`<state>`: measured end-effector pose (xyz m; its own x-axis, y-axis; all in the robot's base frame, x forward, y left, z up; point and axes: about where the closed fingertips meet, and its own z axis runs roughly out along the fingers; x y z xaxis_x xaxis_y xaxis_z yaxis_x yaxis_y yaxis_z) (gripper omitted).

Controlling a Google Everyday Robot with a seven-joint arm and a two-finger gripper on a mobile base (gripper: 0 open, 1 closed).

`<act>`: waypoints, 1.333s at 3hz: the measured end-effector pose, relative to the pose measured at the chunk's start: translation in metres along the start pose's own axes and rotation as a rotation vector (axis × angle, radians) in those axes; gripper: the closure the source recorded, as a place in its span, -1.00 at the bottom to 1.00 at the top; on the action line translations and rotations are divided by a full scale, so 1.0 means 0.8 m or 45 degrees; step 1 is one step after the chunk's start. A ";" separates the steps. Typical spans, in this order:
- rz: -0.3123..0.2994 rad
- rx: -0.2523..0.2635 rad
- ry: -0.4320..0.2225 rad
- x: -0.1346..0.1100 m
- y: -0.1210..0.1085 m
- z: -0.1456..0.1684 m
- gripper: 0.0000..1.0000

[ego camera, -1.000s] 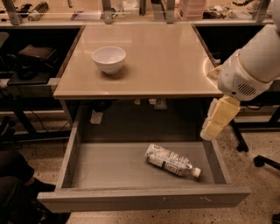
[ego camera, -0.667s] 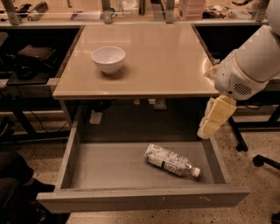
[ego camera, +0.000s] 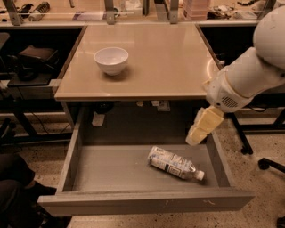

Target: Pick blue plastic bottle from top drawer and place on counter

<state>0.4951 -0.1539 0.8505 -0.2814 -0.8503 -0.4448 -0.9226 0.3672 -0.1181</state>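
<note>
Blue plastic bottle [ego camera: 173, 163]: lies on its side on the drawer floor, in the lower centre-right of the frame.
Bottle direction: the long axis runs diagonally, with the base toward the upper left and the white cap [ego camera: 200, 175] toward the lower right, near the drawer's right wall.
Top drawer [ego camera: 147, 206]: pulled wide open toward the bottom of the frame. It is grey and shallow, and the bottle lies in it, with a few small whitish things at the back.
Gripper [ego camera: 196, 136]: pale yellow, hanging tip-down at centre right, over the drawer's back right corner. It is above and to the right of the bottle and does not touch it. Whether it is spread or closed cannot be told, and it holds nothing.
Arm [ego camera: 249, 75]: white and bulky. It comes in from the upper right and crosses the counter's right front corner.
Counter [ego camera: 156, 58]: glossy beige top directly above the drawer, filling the upper centre.
White bowl [ego camera: 111, 59]: upright on the counter's left part, well apart from the gripper.
Workbench [ego camera: 133, 13]: runs along the top edge, cluttered, with metal posts.
Above the bottle: open space, with nothing lying over it.
</note>
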 end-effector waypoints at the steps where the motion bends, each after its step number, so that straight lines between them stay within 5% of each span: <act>1: 0.079 -0.009 -0.071 -0.015 -0.013 0.082 -1.00; 2: 0.189 -0.031 -0.129 -0.020 -0.021 0.161 -1.00; 3: 0.189 -0.032 -0.129 -0.020 -0.021 0.161 -1.00; 4: 0.281 -0.015 -0.180 0.005 -0.008 0.179 -1.00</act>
<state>0.5379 -0.1055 0.7226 -0.4371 -0.6886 -0.5786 -0.8462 0.5328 0.0052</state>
